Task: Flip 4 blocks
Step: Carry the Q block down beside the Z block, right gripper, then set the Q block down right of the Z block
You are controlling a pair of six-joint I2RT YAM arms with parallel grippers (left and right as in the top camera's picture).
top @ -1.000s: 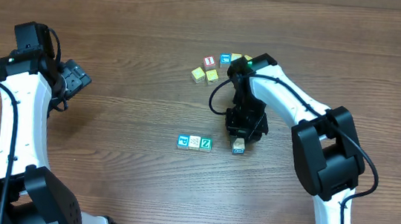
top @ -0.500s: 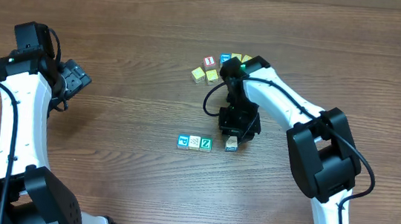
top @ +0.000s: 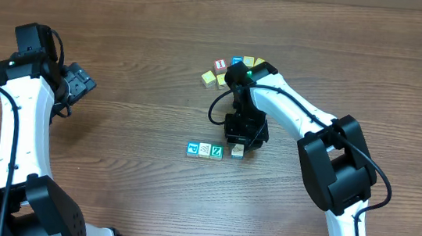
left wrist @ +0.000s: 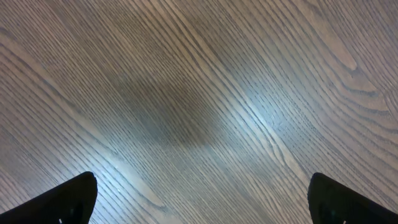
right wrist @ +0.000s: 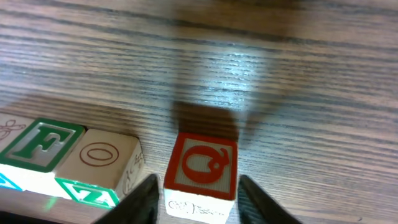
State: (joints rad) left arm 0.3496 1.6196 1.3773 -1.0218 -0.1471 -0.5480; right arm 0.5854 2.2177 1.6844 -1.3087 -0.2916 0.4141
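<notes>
Gripper on right (right wrist: 198, 190) straddles small red-faced wooden cube (right wrist: 200, 171); can't tell if clamped. Left gripper (left wrist: 202, 196) wide open, empty.

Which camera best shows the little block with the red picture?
The right wrist view: the block is close, its red picture clear. Overhead it is a tiny cube beside the row. The left wrist sees only tabletop.

Overhead, bright even light covers the wooden table (top: 141, 32); shadows there are faint and short. Left wrist view: a pale glare patch toward 3 o'clock, with a soft dim shadow at its 9 o'clock. Right wrist view: glare at 12 o'clock, a dark shadow on the 12 o'clock side of the red-faced block (right wrist: 202, 167), lower edge blurred.
</notes>
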